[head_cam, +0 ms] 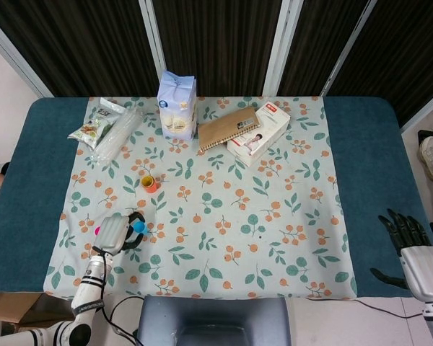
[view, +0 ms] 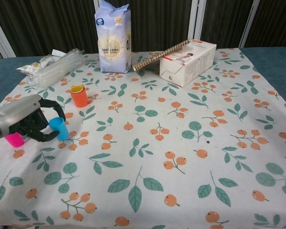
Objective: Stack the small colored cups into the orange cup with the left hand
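Sitting on the flowery tablecloth (view: 181,157), the left hand (view: 26,119) wraps its dark fingers around the little blue cup (view: 58,128). The right hand (head_cam: 411,249) hangs apart, holding nothing. An orange cup (view: 78,96) with yellow inside stands nearby; a pink cup (view: 13,140) sits beside the left hand.

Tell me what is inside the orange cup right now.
A yellow cup sits nested inside the orange cup, its rim showing above the orange one. Whether anything lies inside or beneath the yellow cup cannot be seen; the walls cover it.
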{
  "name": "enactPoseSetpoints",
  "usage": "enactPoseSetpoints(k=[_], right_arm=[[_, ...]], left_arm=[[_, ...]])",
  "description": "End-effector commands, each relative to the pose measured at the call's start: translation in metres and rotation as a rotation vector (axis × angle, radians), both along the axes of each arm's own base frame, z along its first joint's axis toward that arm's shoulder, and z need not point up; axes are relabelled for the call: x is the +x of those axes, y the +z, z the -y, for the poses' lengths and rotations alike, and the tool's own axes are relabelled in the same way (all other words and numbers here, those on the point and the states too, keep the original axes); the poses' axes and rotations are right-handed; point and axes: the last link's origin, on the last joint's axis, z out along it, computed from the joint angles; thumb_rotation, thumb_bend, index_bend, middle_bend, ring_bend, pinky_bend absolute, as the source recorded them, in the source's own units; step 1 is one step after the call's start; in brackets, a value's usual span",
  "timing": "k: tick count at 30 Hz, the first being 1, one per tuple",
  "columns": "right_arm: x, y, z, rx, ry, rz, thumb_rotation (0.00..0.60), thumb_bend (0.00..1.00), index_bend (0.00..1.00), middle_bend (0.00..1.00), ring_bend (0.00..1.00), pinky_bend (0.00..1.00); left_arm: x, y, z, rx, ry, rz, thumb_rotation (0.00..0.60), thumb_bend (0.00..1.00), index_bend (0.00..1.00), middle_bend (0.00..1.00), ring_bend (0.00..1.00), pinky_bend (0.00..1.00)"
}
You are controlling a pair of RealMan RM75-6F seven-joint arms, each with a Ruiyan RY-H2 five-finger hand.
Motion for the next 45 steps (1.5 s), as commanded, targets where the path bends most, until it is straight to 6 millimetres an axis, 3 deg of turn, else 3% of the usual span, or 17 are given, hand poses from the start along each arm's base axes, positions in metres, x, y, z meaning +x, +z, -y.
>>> enactPoseSetpoints(k=[1, 10, 16, 25, 34, 39, 41, 43, 45], right_arm=[[0.000, 0.000, 0.000, 0.000, 0.000, 0.001, 0.600, 0.13, 0.00, 0.00, 0.00, 0.00], [-0.001, 0.004, 0.001, -0.009, -0.005, 0.013, 0.600, 0.13, 0.00, 0.00, 0.00, 0.00], [-0.004, 0.007, 0.004, -0.021, -0.019, 0.015, 0.600, 0.13, 0.00, 0.00, 0.00, 0.00], [-0.004, 0.009, 0.004, -0.026, -0.022, 0.018, 0.600, 0.13, 0.00, 0.00, 0.00, 0.00], [-0.004, 0.011, 0.002, -0.035, -0.019, 0.023, 0.600, 0.13, 0.00, 0.00, 0.00, 0.00], [-0.004, 0.011, 0.002, -0.033, -0.020, 0.023, 0.600, 0.13, 0.00, 0.00, 0.00, 0.00], [-0.004, 0.011, 0.002, -0.037, -0.020, 0.023, 0.600, 0.13, 0.00, 0.00, 0.00, 0.00], [-0.004, 0.011, 0.003, -0.036, -0.022, 0.022, 0.600, 0.13, 0.00, 0.00, 0.00, 0.00], [-0.005, 0.010, 0.003, -0.033, -0.023, 0.019, 0.600, 0.13, 0.00, 0.00, 0.00, 0.00]], left_arm=[[0.012, 0.010, -0.012, 0.047, -0.018, 0.031, 0.600, 0.37, 0.62, 1.00, 1.00, 1.00], [0.067, 0.042, -0.080, 0.218, -0.084, 0.083, 0.600, 0.37, 0.62, 1.00, 1.00, 1.00], [0.070, 0.037, -0.109, 0.234, -0.040, 0.061, 0.600, 0.37, 0.62, 1.00, 1.00, 1.00], [0.056, 0.009, -0.114, 0.190, -0.008, -0.001, 0.600, 0.37, 0.62, 1.00, 1.00, 1.00], [0.046, 0.000, -0.114, 0.175, 0.014, -0.026, 0.600, 0.37, 0.61, 1.00, 1.00, 1.00], [0.043, -0.003, -0.114, 0.171, 0.022, -0.026, 0.600, 0.37, 0.46, 1.00, 1.00, 1.00], [0.040, -0.005, -0.114, 0.153, 0.026, -0.043, 0.600, 0.38, 0.32, 1.00, 1.00, 1.00], [0.037, -0.004, -0.113, 0.133, 0.032, -0.058, 0.600, 0.38, 0.09, 1.00, 1.00, 1.00], [0.036, -0.001, -0.109, 0.124, 0.029, -0.051, 0.600, 0.38, 0.00, 1.00, 1.00, 1.00]])
